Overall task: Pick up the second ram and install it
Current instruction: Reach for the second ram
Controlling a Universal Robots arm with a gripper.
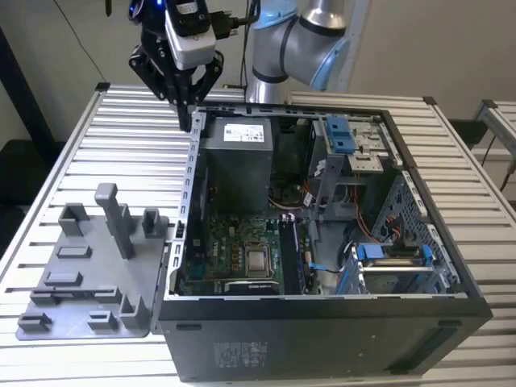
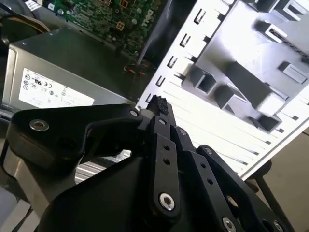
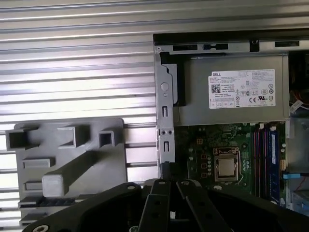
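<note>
end effector (image 1: pixel 187 122) closed, empty, over computer case (image 1: pixel 322 330) wall, upper left of exterior view. second ram (image 3: pixel 272 145) apparently seated on motherboard (image 3: pixel 200 145), lower right of end effector, long axis toward frame bottom.

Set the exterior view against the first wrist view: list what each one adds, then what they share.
The exterior view adds the arm's silver and blue joints and the case's dark near wall. The first wrist view adds a straight-down look into the fixture's open pockets. Both share the gripper, the grey fixture, the labelled power supply and the processor socket.
</note>
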